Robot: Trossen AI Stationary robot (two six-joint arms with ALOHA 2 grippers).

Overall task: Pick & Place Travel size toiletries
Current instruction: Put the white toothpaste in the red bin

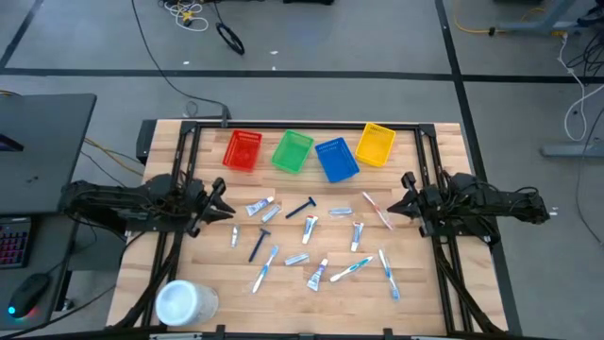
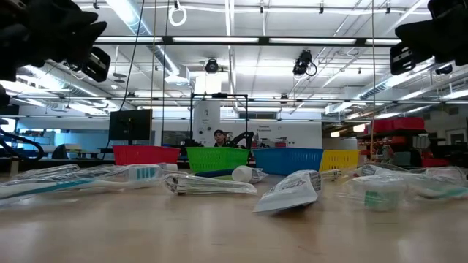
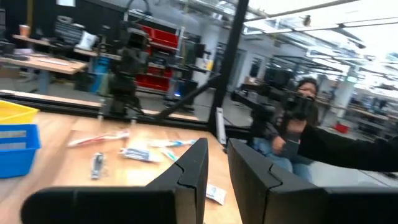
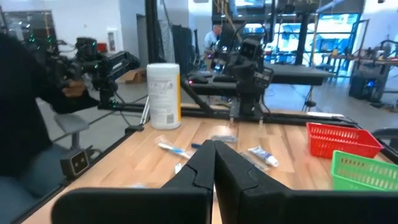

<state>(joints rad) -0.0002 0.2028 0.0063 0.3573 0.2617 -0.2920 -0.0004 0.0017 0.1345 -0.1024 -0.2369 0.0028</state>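
You see the toiletries (image 1: 309, 229) scattered mid-table, 4 baskets (image 1: 293, 151) behind, a white tub (image 1: 184, 302) in front. Left gripper (image 1: 230, 210) slightly apart, right gripper (image 1: 394, 205) together, both empty.

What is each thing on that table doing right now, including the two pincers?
Left pincer: slightly open, empty, raised at the table's left edge.
Right pincer: shut, empty, raised at the table's right edge.
Toiletries: lying loose on the table, none in a basket.
Red basket, green basket, blue basket, yellow basket: empty, in a row.
White tub: upright, near left corner.
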